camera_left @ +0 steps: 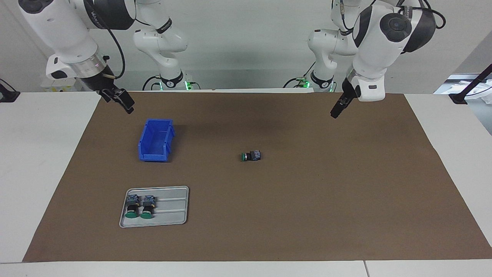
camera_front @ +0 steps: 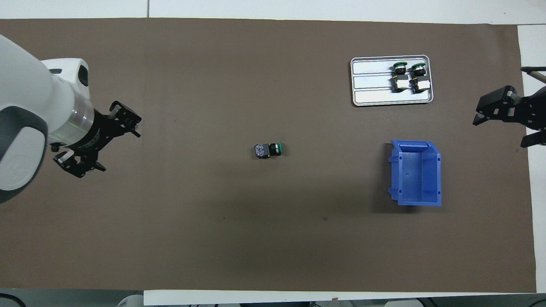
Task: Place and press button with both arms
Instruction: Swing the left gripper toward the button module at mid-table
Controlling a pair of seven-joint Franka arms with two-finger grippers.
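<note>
We see the button (camera_left: 251, 156) lying on its side on the brown mat (camera_left: 307, 200) near the middle of the worktop (camera_left: 38, 173), its green cap turned toward the right arm's end and its blue-grey base toward the left arm's end. Nothing touches it.

The left tool (camera_left: 337, 110) hangs in the air over the mat at the left arm's end, well apart from the button; in the overhead view its two black fingers (camera_front: 123, 115) stand apart with nothing between them, so we read it as open. The right tool (camera_left: 122, 101) hangs over the mat's edge at the right arm's end, near the middle of that edge. Its fingers (camera_front: 490, 106) also stand spread in the overhead view, and it holds nothing.

A blue bin (camera_left: 155, 140) sits on the mat toward the right arm's end, its hollow bare as far as we can see. Farther from the robots than the bin lies a grey tray (camera_left: 173, 207) with ridged lanes. Two more buttons lie in it side by side, one (camera_left: 132, 207) touching or nearly touching the other (camera_left: 147, 207). Both lie on their sides at the end of the tray toward the right arm's end, green caps pointing away from the robots.
</note>
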